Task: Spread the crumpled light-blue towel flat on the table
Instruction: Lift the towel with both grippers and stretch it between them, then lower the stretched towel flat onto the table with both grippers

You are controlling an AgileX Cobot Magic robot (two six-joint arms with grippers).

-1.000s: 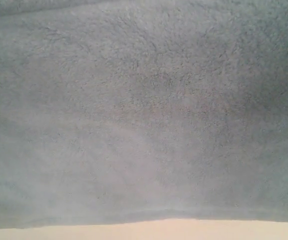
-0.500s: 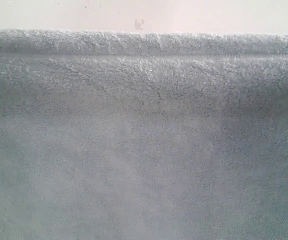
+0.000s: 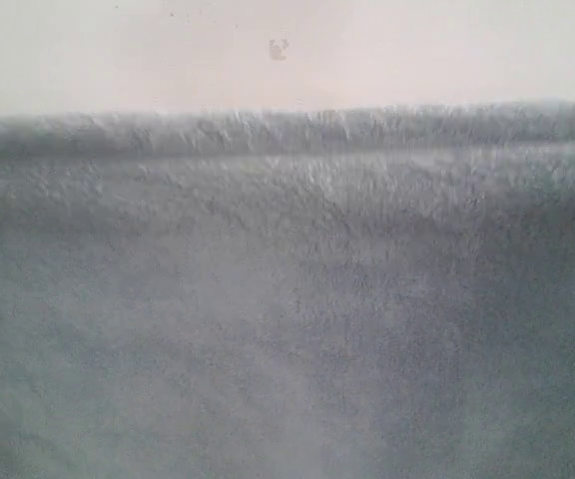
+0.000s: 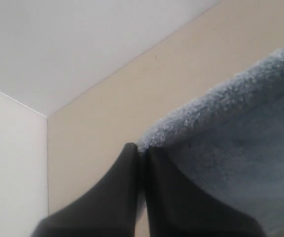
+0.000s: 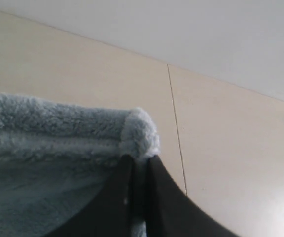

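Two towel [image 3: 287, 329] corners in left tool [image 4: 140, 154], right tool [image 5: 141, 162]; top hem horizontal.

The towel [image 3: 287, 319] hangs before the wall [image 3: 417, 50], one corner in the left gripper [image 4: 141, 150], another in the right gripper [image 5: 139, 160], over the table [image 5: 221, 148].

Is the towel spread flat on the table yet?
Not yet: stretched open but held. Left gripper and right gripper each pinch a corner of the towel; its lower part cannot be seen.

towel [image 3: 287, 319] stretched across the front — a barrier, table [image 4: 107, 108] open past both corners
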